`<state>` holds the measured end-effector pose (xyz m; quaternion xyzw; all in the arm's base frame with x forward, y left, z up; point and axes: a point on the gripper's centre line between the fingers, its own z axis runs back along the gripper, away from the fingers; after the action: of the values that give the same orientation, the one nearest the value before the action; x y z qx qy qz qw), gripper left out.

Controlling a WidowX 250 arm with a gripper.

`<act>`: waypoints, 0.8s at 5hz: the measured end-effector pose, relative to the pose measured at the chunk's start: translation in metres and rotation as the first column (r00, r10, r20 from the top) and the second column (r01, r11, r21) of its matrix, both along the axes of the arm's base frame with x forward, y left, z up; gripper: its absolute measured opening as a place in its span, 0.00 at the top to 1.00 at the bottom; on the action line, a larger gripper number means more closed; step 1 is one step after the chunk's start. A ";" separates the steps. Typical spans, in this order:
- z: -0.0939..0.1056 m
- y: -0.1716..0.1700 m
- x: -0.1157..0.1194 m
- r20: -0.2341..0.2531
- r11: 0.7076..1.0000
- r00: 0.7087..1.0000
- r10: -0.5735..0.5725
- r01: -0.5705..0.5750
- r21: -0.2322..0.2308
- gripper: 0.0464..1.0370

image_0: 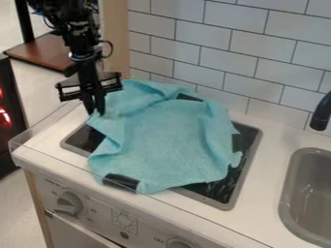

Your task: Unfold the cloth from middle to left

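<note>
The rumpled turquoise cloth [165,138] lies across the dark stovetop [221,192], with the black gripper [96,112] at its ten o'clock edge (closed), the sink [311,196] at four o'clock and the tiled wall [219,63] at one.

A toy kitchen with a white surface [273,140] holds a dark stovetop panel [223,192] and a grey sink [308,203] beneath a black faucet [321,114]. Light brick-pattern tiles [226,43] line the wall behind, and control knobs [67,203] mark the front.
</note>
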<state>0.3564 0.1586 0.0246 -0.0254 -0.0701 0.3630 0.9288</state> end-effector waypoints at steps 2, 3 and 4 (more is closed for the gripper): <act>-0.010 0.013 0.008 -0.067 0.994 0.992 -0.107 0.107 -0.006 0.98; -0.012 0.013 0.010 -0.066 0.990 0.988 -0.143 0.143 -0.004 0.96; -0.011 0.014 0.010 -0.064 0.992 0.990 -0.127 0.127 -0.006 0.79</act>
<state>0.3667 0.1725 0.0132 -0.0188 -0.0381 0.3038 0.9518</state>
